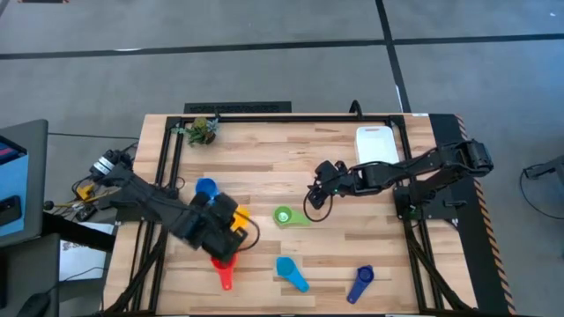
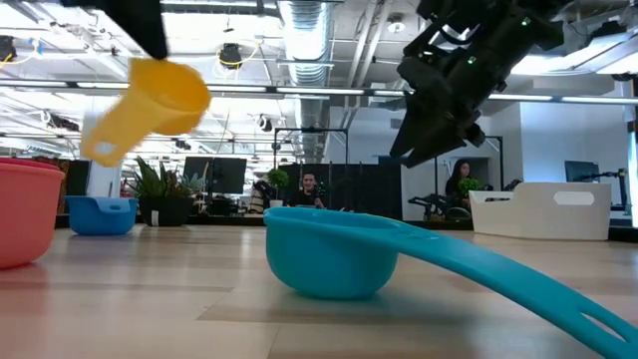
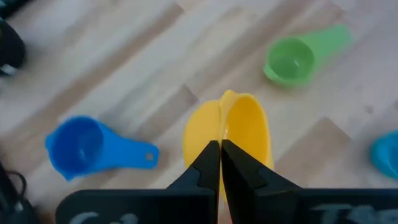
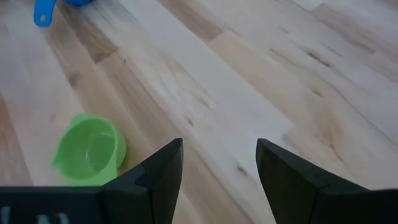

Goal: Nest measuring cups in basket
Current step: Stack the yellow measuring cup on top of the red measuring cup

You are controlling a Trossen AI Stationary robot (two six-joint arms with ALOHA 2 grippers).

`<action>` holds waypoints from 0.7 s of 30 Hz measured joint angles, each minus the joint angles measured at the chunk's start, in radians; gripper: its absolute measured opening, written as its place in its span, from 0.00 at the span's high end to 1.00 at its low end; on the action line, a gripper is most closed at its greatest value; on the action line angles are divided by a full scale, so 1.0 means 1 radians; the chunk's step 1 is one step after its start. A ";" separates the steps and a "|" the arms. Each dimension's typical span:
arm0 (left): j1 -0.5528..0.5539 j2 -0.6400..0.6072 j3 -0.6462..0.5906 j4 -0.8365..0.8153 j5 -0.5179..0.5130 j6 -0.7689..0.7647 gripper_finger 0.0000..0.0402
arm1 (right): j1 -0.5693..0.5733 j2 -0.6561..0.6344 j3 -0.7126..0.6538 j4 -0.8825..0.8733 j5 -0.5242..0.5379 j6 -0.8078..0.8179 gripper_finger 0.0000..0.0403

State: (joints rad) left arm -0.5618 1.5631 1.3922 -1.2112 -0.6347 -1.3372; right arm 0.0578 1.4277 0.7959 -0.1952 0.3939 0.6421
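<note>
While left gripper (image 3: 221,163) pinches yellow cup (image 3: 239,134) aloft: set down on table; right gripper (image 4: 219,163) spread, idle.

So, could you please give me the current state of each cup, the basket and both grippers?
yellow cup: lifted, gripped
left gripper: shut on it
right gripper: open, above table
green cup: on table
red cup: on table
basket: empty

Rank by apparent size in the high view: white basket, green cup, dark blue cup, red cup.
1. White basket, clearly largest.
2. Dark blue cup and green cup: look about alike, no ranking.
Red cup: partly hidden under the left arm, so unsure.
</note>
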 joint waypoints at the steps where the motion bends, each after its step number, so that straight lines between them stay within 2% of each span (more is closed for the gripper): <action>1: 0.019 0.000 0.000 0.002 -0.007 0.019 1.00 | 0.006 0.000 0.000 -0.008 0.000 0.005 0.44; 4: 0.071 -0.002 -0.047 0.086 -0.024 0.076 1.00 | 0.030 0.000 0.000 -0.027 0.011 0.027 0.44; 7: 0.113 0.000 -0.153 0.267 -0.017 0.120 1.00 | 0.062 0.000 0.000 -0.046 0.048 0.048 0.44; 10: 0.143 0.001 -0.265 0.491 0.032 0.163 1.00 | 0.093 0.000 0.000 -0.066 0.074 0.072 0.44; 12: 0.152 0.001 -0.313 0.568 0.063 0.177 1.00 | 0.110 0.000 0.000 -0.080 0.076 0.085 0.44; 21: 0.157 0.000 -0.408 0.567 0.133 0.127 1.00 | 0.196 0.000 0.000 -0.132 0.135 0.233 0.44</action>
State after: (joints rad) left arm -0.4049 1.5635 0.9840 -0.6441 -0.5021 -1.2104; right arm 0.2535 1.4277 0.7959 -0.3277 0.5291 0.8750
